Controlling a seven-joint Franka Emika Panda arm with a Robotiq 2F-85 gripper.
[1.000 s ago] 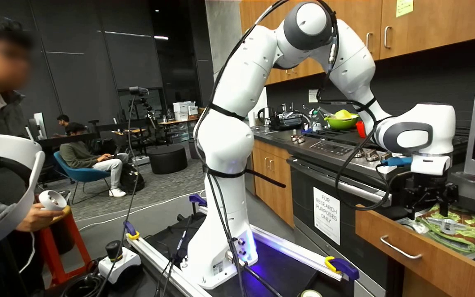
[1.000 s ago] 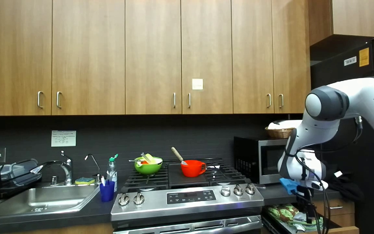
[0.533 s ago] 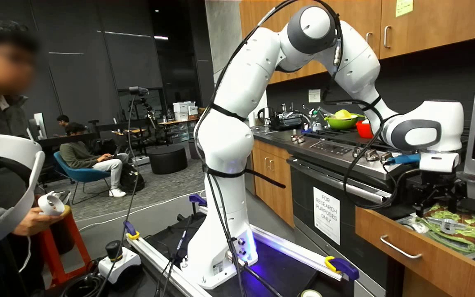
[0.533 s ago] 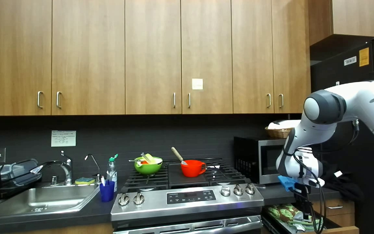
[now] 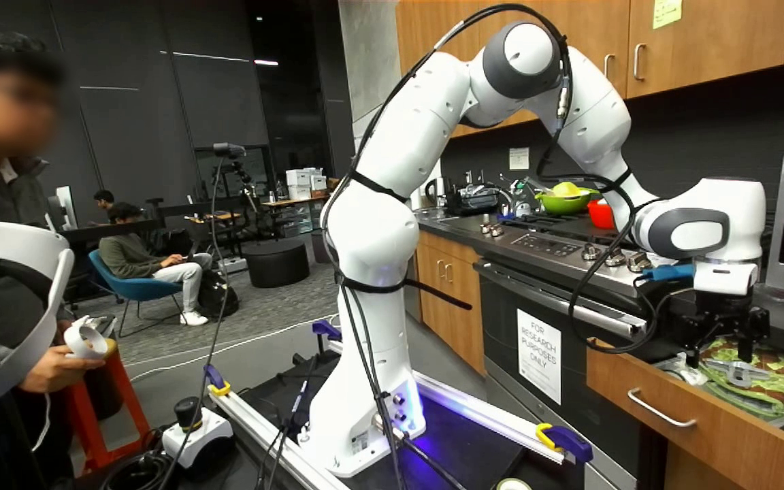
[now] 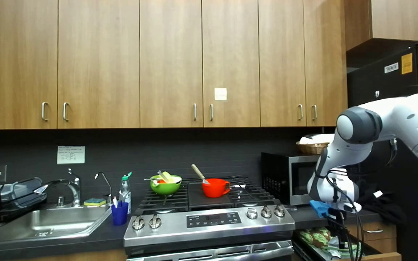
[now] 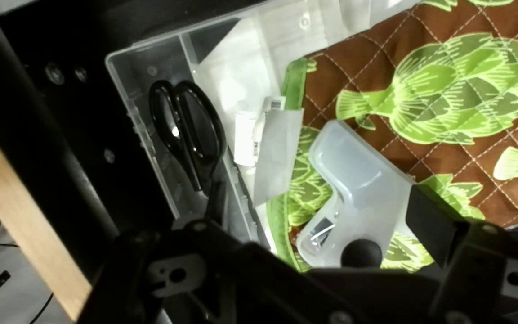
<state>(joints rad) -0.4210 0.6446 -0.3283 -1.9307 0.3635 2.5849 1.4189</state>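
My gripper (image 7: 324,209) is open, with a dark finger pad (image 7: 434,225) at the right and the other finger at the left in the wrist view. A translucent whitish plastic piece (image 7: 367,180), shaped like a bent tape dispenser with a dark round spot, shows between the fingers. It lies on a brown and green quilted cloth (image 7: 448,148). I see no contact with it. Black scissors (image 7: 191,130) lie in a clear plastic tray (image 7: 128,103) near the left finger. In both exterior views the gripper (image 5: 719,355) (image 6: 341,243) hangs fingers down over the open drawer (image 5: 698,408).
The drawer's wooden front edge (image 7: 20,216) runs along the left of the wrist view. The oven (image 5: 562,320) is beside the drawer, and a microwave (image 6: 305,177) stands on the counter above. An orange pot (image 6: 214,187) and green bowl (image 6: 166,186) sit on the stove.
The gripper has moved right, then sunk slightly toward the drawer contents; in an exterior view it drifts slightly left. The drawer and its contents look unmoved.
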